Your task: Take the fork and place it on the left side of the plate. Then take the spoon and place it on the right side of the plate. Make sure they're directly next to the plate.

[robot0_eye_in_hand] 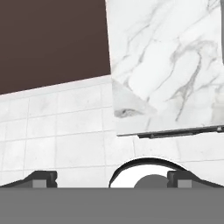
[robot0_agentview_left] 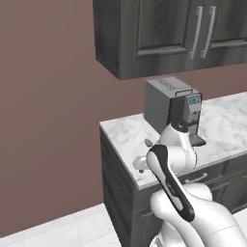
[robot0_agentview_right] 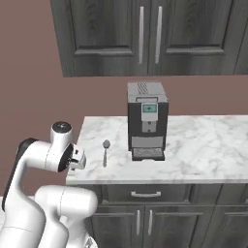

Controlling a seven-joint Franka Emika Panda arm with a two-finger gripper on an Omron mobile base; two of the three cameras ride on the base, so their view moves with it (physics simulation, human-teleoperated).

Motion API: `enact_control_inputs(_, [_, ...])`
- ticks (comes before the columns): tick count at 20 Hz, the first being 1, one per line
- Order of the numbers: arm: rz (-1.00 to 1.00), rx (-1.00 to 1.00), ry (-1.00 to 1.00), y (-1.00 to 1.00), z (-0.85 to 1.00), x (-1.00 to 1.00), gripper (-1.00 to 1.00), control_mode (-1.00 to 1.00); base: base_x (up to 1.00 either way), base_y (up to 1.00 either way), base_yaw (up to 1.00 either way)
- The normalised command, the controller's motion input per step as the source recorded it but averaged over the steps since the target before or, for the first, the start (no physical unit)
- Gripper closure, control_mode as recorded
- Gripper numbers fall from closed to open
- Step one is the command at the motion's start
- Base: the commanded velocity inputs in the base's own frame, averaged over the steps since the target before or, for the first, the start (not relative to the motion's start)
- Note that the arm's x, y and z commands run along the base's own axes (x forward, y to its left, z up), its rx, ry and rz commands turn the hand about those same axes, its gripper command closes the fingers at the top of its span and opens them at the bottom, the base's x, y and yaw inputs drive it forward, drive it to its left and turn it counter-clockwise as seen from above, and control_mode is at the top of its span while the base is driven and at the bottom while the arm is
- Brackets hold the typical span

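The jaws are standing wide apart and gripping nothing. They are hanging out past the corner of the marble bench (robot0_agentview_right: 193, 145), over the tiled floor (robot0_eye_in_hand: 57, 131), so they are not yet near anything to pick up. The two dark fingertips (robot0_eye_in_hand: 41, 178) are poking up at the bottom of the hand view.

The spoon (robot0_agentview_right: 105, 151) is lying flat on the bench, up and to the side of the jaws, well apart from them, with its bowl pointing at the wall. It is lying just beside the coffee machine (robot0_agentview_right: 147, 121).

The arm is hiding part of the bench edge. No fork or plate can be made out here.
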Motion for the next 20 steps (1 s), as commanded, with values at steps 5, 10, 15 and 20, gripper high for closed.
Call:
enact_control_inputs(5, [0.00, 0.00, 0.00, 0.00, 0.00, 0.00, -1.00, 1.00, 0.50, -0.42, 0.14])
enact_control_inputs(10, [0.00, 0.00, 0.00, 0.00, 0.00, 0.00, -1.00, 1.00, 0.27, -0.27, 0.09])
enact_control_inputs(15, [0.00, 0.00, 0.00, 0.00, 0.00, 0.00, -1.00, 1.00, 0.08, -0.02, 0.01])
enact_control_inputs(20, [0.00, 0.00, 0.00, 0.00, 0.00, 0.00, -1.00, 1.00, 0.00, 0.00, 0.00])
